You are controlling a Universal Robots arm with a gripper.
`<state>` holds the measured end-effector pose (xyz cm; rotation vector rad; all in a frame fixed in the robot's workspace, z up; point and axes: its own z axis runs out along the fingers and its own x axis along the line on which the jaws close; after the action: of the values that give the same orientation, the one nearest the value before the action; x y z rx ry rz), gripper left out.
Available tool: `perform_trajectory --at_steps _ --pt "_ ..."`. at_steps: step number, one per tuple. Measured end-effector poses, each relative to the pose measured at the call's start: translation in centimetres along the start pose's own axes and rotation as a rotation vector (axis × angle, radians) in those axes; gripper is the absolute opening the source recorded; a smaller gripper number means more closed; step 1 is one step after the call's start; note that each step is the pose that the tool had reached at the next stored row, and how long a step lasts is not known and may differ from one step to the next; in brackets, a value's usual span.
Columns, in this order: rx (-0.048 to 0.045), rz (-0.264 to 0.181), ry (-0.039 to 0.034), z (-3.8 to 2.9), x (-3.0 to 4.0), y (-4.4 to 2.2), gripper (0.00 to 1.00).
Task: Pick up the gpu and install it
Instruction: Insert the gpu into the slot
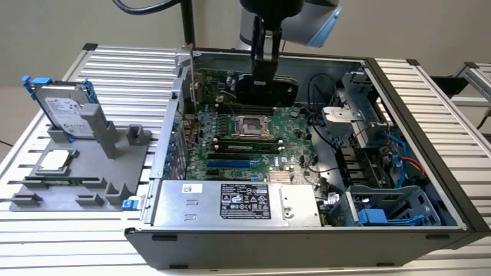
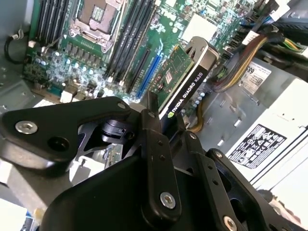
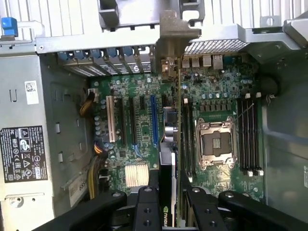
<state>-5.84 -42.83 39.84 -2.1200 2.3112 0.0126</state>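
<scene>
My gripper (image 2: 161,127) is closed on the gpu (image 2: 185,79), its black fingers (image 3: 144,207) pinching the card's upper edge from both sides. In both wrist views the card stands on edge, gripped partway along its length, with its black cooler face and green board running away from my fingers.

In the exterior view my arm comes down from above into the open computer case (image 1: 429,155), and the gpu (image 1: 265,86) hangs upright over the far part of the motherboard (image 1: 253,144), beyond the empty processor socket (image 1: 250,125). In the first wrist view the card (image 3: 169,144) lines up lengthways between the blue slot (image 3: 154,118) and the memory slots (image 3: 185,134), with its silver bracket (image 3: 174,43) up against the case's rear wall. I cannot tell whether its lower edge is seated in a slot or is just above the board.

Outside the case, on the exterior view's left, a grey holder (image 1: 84,167) carries a hard drive (image 1: 65,112) standing upright and a small square chip (image 1: 55,161) lying flat. The power supply (image 1: 238,202) sits along the case's near side.
</scene>
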Motion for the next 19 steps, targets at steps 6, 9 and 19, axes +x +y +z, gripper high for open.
perform_trajectory --at_steps 6,9,19 --pt "0.0000 -0.011 0.0001 0.82 -0.06 -0.21 0.00" --pt "0.0000 -0.011 0.0001 1.21 -0.12 -0.30 0.00" --pt "0.0004 -0.011 0.0031 2.42 -0.20 -0.55 0.00"
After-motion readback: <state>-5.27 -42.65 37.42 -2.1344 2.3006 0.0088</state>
